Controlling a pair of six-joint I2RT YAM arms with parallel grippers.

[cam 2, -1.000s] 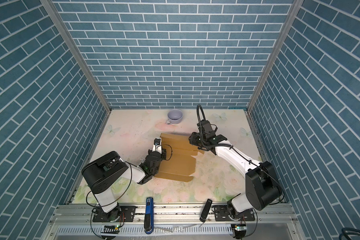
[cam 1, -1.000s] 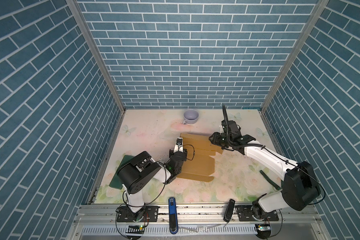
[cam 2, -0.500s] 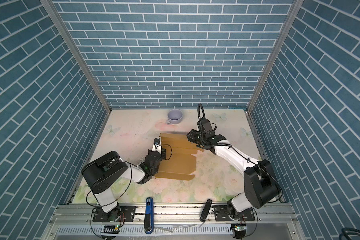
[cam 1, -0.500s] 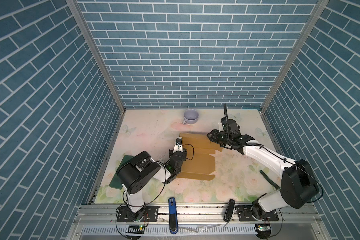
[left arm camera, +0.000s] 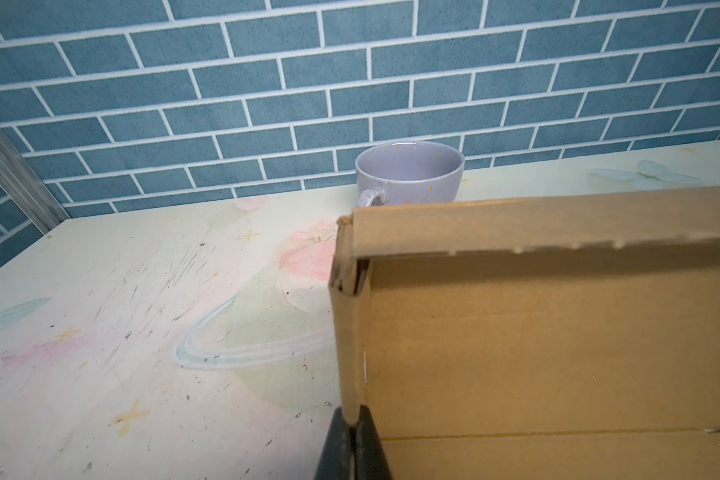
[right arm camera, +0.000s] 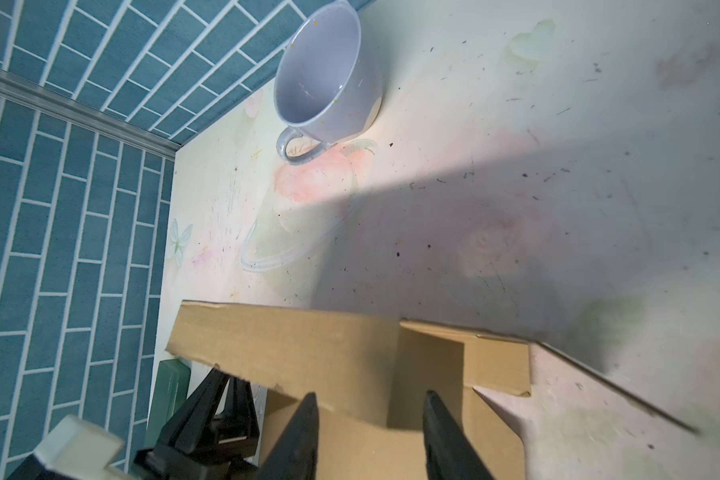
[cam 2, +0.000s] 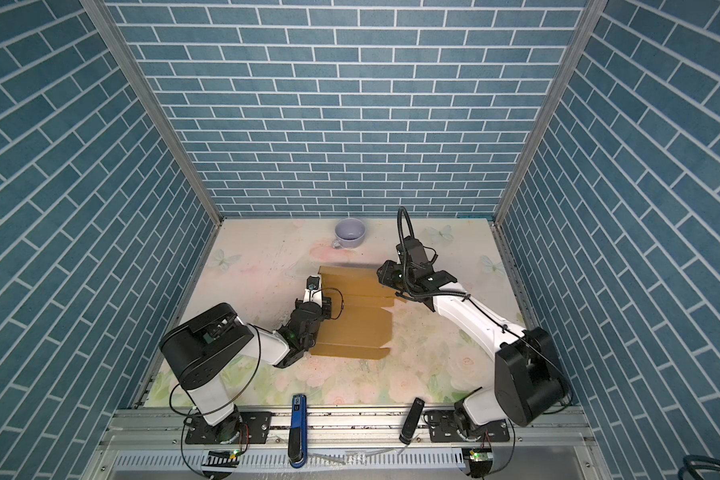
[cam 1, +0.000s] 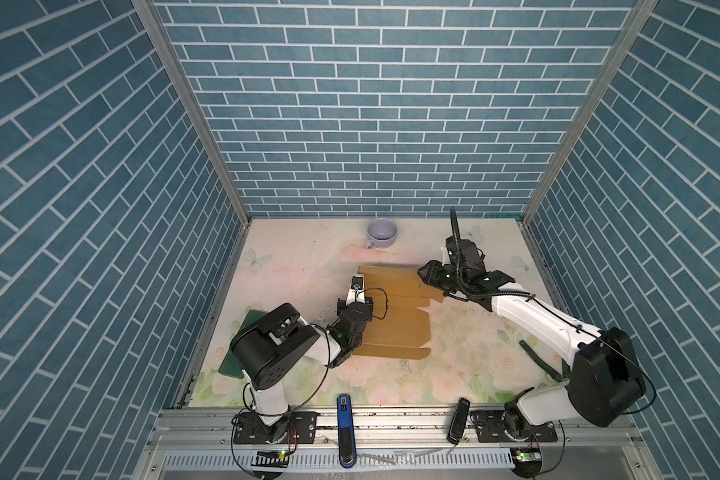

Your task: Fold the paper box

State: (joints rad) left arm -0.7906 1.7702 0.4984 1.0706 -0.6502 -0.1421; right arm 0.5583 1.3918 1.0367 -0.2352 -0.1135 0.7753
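The paper box [cam 1: 395,320] [cam 2: 356,322] is a brown cardboard sheet lying mid-table, with its left wall and far flap standing up. My left gripper [cam 1: 360,301] [cam 2: 321,301] is at the box's left edge. In the left wrist view this gripper [left arm camera: 352,419] is shut on the upright left wall of the box [left arm camera: 558,332]. My right gripper [cam 1: 422,276] [cam 2: 381,276] hangs over the box's far right corner. In the right wrist view it [right arm camera: 371,419] is open above the cardboard [right arm camera: 308,345], just behind the raised far flap.
A lilac cup [cam 1: 382,234] [cam 2: 350,232] [left arm camera: 408,174] [right arm camera: 325,83] stands near the back wall, beyond the box. A dark green flat board [cam 1: 242,345] [right arm camera: 171,386] lies under my left arm. A dark green stick [cam 1: 537,353] lies at the right.
My right gripper has barely moved over the box's far edge. The left gripper has stayed pinched on the left wall.
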